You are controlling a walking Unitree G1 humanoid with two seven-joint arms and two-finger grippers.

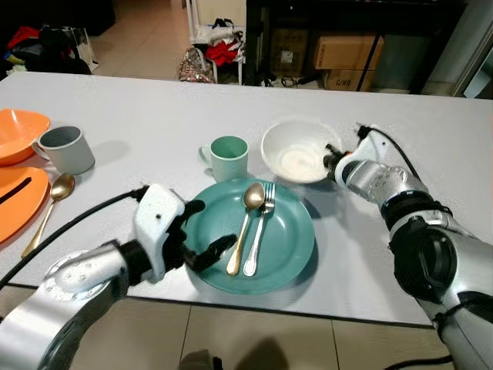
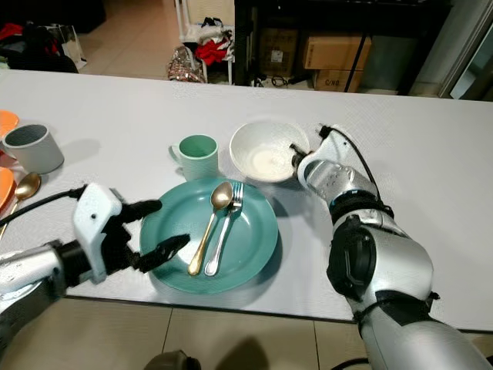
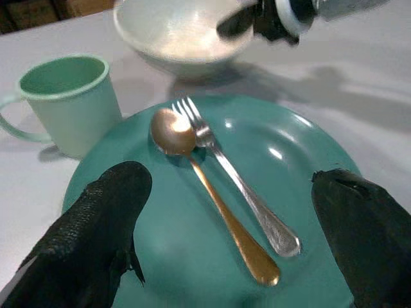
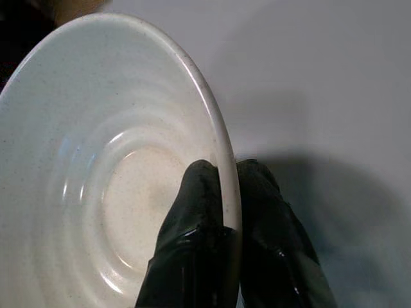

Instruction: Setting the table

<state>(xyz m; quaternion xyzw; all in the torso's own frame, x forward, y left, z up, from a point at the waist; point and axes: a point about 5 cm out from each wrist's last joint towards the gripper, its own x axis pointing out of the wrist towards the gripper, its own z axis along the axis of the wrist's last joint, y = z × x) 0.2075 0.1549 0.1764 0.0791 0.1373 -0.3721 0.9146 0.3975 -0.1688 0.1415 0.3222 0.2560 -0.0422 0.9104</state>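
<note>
A teal plate (image 1: 286,248) lies near the table's front edge with a gold spoon (image 1: 246,223) and a silver fork (image 1: 260,231) side by side on it. My left gripper (image 1: 206,230) hovers open at the plate's left rim, nothing between its fingers (image 3: 96,218). Behind the plate stand a pale green mug (image 1: 229,157) and a white bowl (image 1: 296,150). My right gripper (image 1: 333,160) is shut on the bowl's right rim (image 4: 221,147), one finger inside and one outside.
At the far left are a grey mug (image 1: 68,149), two orange dishes (image 1: 15,135) and another gold spoon (image 1: 51,202) on the white table (image 1: 154,116). Beyond the table's far edge sit bags and boxes on the floor.
</note>
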